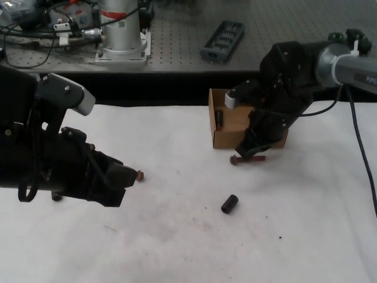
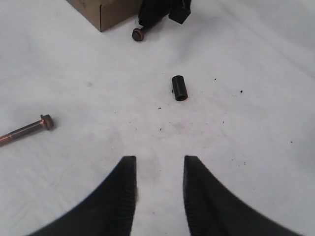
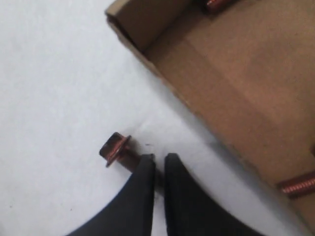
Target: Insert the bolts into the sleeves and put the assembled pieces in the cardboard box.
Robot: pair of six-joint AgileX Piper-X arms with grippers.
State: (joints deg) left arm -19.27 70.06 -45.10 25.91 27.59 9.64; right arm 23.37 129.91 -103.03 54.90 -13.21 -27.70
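High view: two bolts (image 1: 140, 175) (image 1: 247, 158), one sleeve (image 1: 230, 204) — left claw (image 2: 157, 162) gapes empty, right (image 3: 158, 158) is closed beside bolt.

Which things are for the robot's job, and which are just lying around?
For the job: cardboard box, bolt by the box, second bolt, loose sleeve.
Just lying about: black rack, metal post, cables.

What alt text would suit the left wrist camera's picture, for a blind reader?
Two black fingers of the left gripper stand open over a white sheet, with a small black sleeve lying beyond them. A copper bolt lies off to one side; farther off are a cardboard box corner and the right gripper by a second bolt.
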